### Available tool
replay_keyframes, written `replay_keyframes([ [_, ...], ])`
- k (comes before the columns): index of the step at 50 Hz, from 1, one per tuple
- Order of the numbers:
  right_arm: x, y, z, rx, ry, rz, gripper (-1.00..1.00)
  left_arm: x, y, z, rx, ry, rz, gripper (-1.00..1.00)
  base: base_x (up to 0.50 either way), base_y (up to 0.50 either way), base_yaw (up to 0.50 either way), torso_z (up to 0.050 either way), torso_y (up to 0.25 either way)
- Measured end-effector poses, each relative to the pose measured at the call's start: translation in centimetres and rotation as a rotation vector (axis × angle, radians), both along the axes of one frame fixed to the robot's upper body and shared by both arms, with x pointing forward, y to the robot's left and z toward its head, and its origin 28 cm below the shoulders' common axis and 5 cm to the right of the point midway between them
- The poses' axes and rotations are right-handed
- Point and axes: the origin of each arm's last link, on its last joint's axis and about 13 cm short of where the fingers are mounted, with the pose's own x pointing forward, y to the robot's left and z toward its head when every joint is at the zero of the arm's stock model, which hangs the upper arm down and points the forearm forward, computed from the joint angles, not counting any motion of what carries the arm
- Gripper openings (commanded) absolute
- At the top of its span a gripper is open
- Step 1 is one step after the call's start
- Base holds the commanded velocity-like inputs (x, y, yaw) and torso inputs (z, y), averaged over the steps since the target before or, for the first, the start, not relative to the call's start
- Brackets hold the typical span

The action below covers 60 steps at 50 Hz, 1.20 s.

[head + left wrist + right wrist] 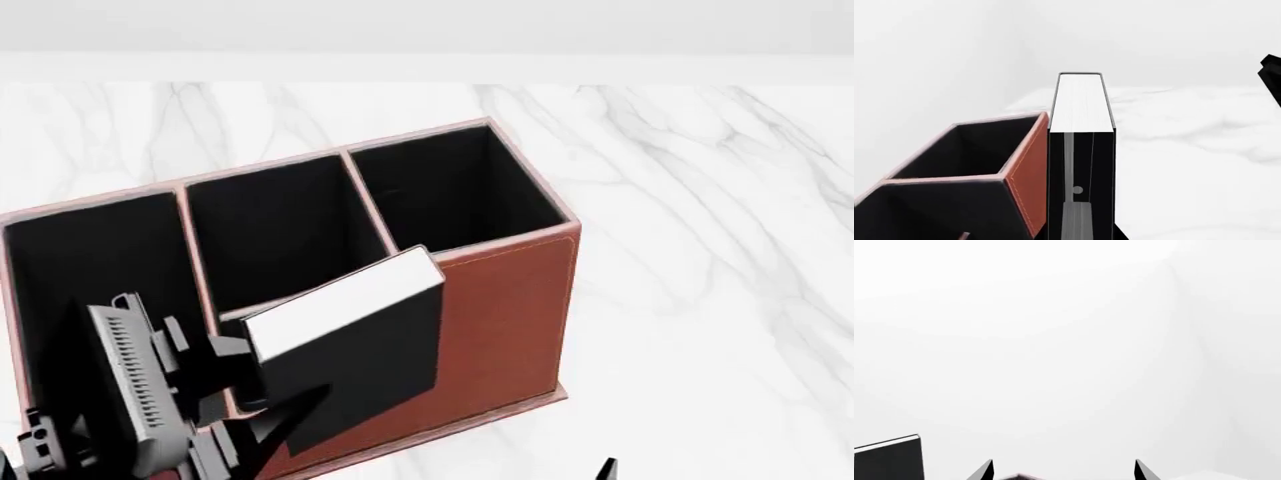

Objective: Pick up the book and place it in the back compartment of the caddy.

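Note:
My left gripper [247,395] is shut on the book [350,335], a thick black book with white page edges. It holds the book tilted in the air over the near wall of the reddish-brown caddy [501,300]. In the left wrist view the book [1081,107] stands out from the jaws, right beside a caddy [1029,170] wall and its black-lined cells. Three tall black cells show in the head view. The front compartment is hidden under the book and left arm. My right gripper [1063,471] is open and empty; only its tip [607,468] shows in the head view.
The caddy stands on a white marble table [707,200] that runs to a pale wall behind. A black part [1271,80], probably the right arm, shows at the edge of the left wrist view. A black block [889,460] sits at the right wrist view's edge.

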Motion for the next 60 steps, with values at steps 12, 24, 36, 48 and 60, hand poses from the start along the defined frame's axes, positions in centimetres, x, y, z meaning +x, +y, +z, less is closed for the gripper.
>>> replay_keyframes([
  [12, 0.0, 0.1, 0.0, -0.011, 0.004, -0.009, 1.00, 0.0, 0.1, 0.1, -0.025, -0.003, -0.006, -1.00, 0.00, 0.00, 0.00, 0.000, 0.001],
  [24, 0.0, 0.2, 0.0, -0.013, 0.007, -0.017, 1.00, 0.4, 0.3, 0.1, -0.020, 0.009, 0.037, -1.00, 0.00, 0.00, 0.00, 0.001, 0.002],
  [36, -0.1, 0.1, 0.0, -0.010, -0.002, -0.020, 1.00, 0.9, 0.9, 0.7, 0.046, 0.026, 0.051, -1.00, 0.00, 0.00, 0.00, 0.000, 0.001],
  [48, -0.1, 0.1, -0.1, -0.010, -0.004, -0.022, 1.00, 1.1, 1.8, 1.6, 0.093, 0.057, -0.037, -1.00, 0.00, 0.00, 0.00, 0.000, 0.002],
  [60, 0.1, 0.1, -0.1, -0.011, -0.001, -0.023, 1.00, 2.2, 3.1, 2.3, 0.116, 0.083, -0.095, -1.00, 0.00, 0.00, 0.00, 0.000, 0.001],
])
